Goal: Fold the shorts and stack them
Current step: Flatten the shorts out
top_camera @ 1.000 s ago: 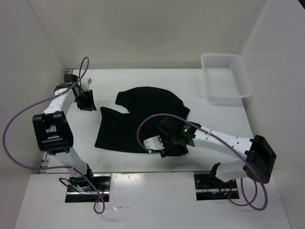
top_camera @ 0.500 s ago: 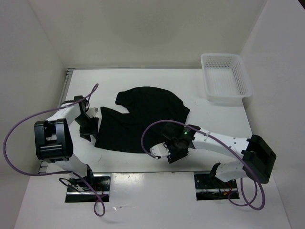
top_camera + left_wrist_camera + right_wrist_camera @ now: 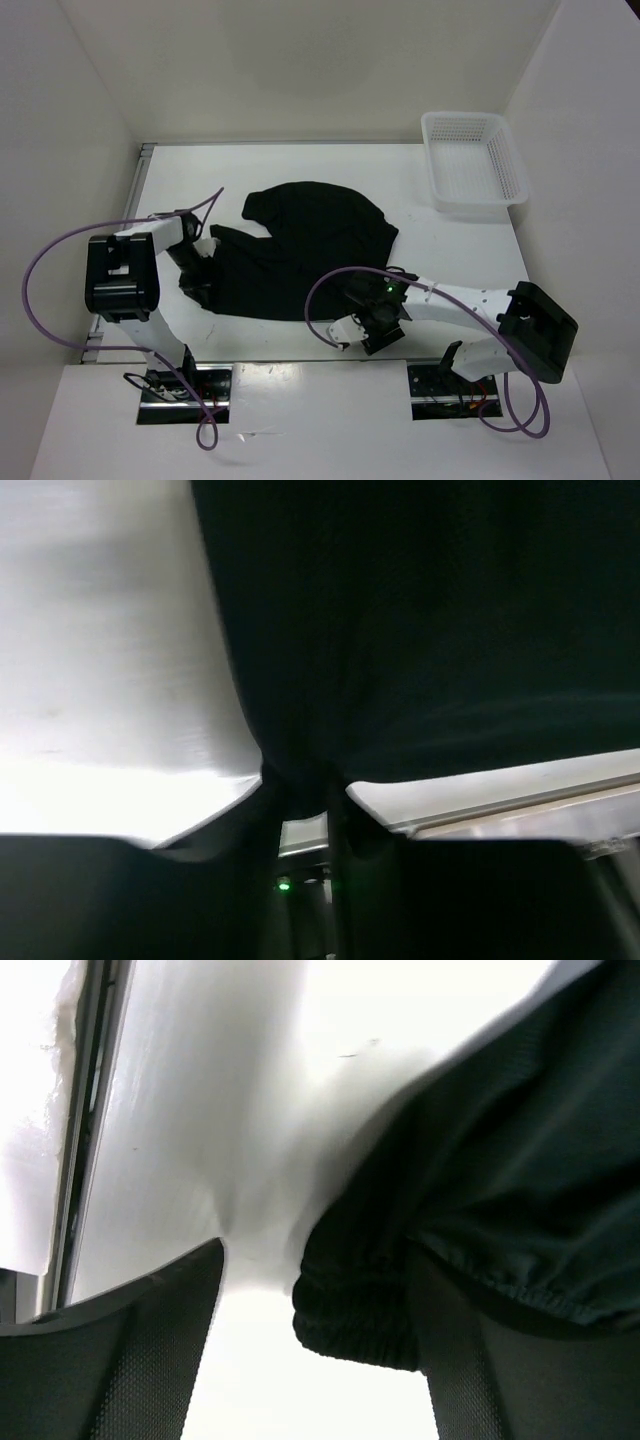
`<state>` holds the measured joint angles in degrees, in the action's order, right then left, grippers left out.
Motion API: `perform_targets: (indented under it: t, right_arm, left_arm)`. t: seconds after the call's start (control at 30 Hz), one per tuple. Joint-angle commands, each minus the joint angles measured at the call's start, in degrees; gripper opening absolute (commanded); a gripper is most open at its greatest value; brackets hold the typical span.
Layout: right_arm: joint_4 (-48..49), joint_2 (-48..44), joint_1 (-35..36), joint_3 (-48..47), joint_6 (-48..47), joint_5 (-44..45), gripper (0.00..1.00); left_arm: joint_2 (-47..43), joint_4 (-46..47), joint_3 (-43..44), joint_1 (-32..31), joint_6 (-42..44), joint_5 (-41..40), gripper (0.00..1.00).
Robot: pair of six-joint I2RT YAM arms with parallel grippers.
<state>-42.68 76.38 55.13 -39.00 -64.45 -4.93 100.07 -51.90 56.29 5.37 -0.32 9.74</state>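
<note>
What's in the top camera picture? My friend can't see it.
Black shorts lie crumpled on a white table, left fingers at their left edge, right fingers at their near edge. A white basket sits far right.

shorts (image 3: 300,250) on table (image 3: 450,250) centre, basket (image 3: 474,160) at far-right corner

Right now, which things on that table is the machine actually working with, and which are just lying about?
Part of the job:
black shorts
left claw, at the shorts' edge
right claw, at the waistband

Just lying about:
white mesh basket, far right corner
</note>
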Motion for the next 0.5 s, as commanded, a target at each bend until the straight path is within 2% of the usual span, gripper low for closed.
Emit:
perform_targets:
  t: [0.0,0.1,0.13,0.2,0.3,0.33,0.37,0.47]
  right_arm:
    - [2.2,0.4,-0.2,1.1,-1.6,-0.9,0.74]
    - [2.2,0.4,-0.2,1.1,-2.2,-1.4,0.62]
    - [2.2,0.4,-0.2,1.1,-2.2,-2.0,0.56]
    - [0.8,1.0,-0.2,-0.1,-3.2,-2.5,0.51]
    - [-2.3,1.0,-0.2,-2.1,-3.9,-3.1,0.37]
    - [-3.4,1.0,-0.2,-2.9,-3.9,-3.1,0.28]
    - [-4.6,1.5,-0.2,-3.7,-3.9,-3.7,0.24]
    - [-9.3,2.5,0.3,-8.4,-3.9,-5.1,0.21]
  left_arm:
    - [1.4,1.0,-0.9,-0.7,0.3,0.8,0.21]
    - [1.4,1.0,-0.9,-0.7,0.3,-0.6,0.03]
    - [1.4,1.0,-0.9,-1.2,0.3,-2.3,0.00]
    - [-1.1,0.3,-1.4,-1.8,0.3,-4.6,0.00]
    - [-6.5,-3.0,-2.8,-2.3,0.3,-9.7,0.00]
    - [-8.0,-5.3,-3.6,-2.3,0.3,-11.0,0.00]
    - [-10.9,-6.3,-3.6,-2.3,0.3,-13.5,0.00]
    - [-14.9,-11.2,-4.9,-2.8,0.3,-15.7,0.00]
